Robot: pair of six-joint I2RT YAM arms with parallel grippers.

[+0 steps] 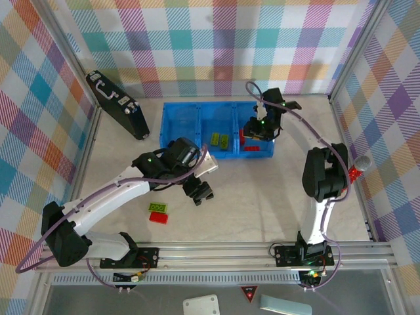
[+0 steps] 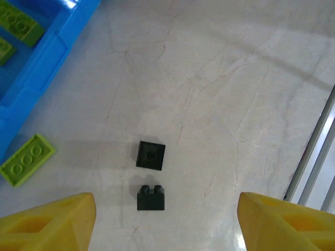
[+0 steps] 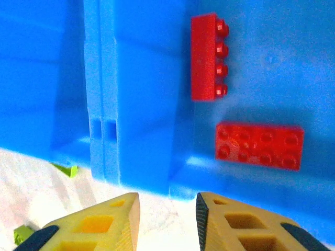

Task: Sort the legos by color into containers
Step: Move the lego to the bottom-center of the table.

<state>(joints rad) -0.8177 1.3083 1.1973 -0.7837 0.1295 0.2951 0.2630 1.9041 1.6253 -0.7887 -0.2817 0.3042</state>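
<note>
Two small black legos (image 2: 151,155) (image 2: 151,198) lie on the table just ahead of my left gripper (image 2: 167,225), which hangs open above them with nothing held. A green lego (image 2: 27,159) lies beside the blue tray (image 2: 47,57). In the top view the left gripper (image 1: 197,190) is in front of the containers (image 1: 180,111). Green legos (image 1: 220,139) lie in the middle compartment. My right gripper (image 3: 167,219) hovers at the right compartment's near wall, jaws narrowly open and empty. Two red legos (image 3: 208,56) (image 3: 259,146) lie inside. A green lego (image 1: 157,207) and a red lego (image 1: 158,217) rest on the table.
A black case (image 1: 118,105) leans at the back left. A red cylinder with a silver cap (image 1: 357,167) stands at the right wall. An aluminium rail (image 1: 216,252) runs along the near edge. Patterned walls enclose the table.
</note>
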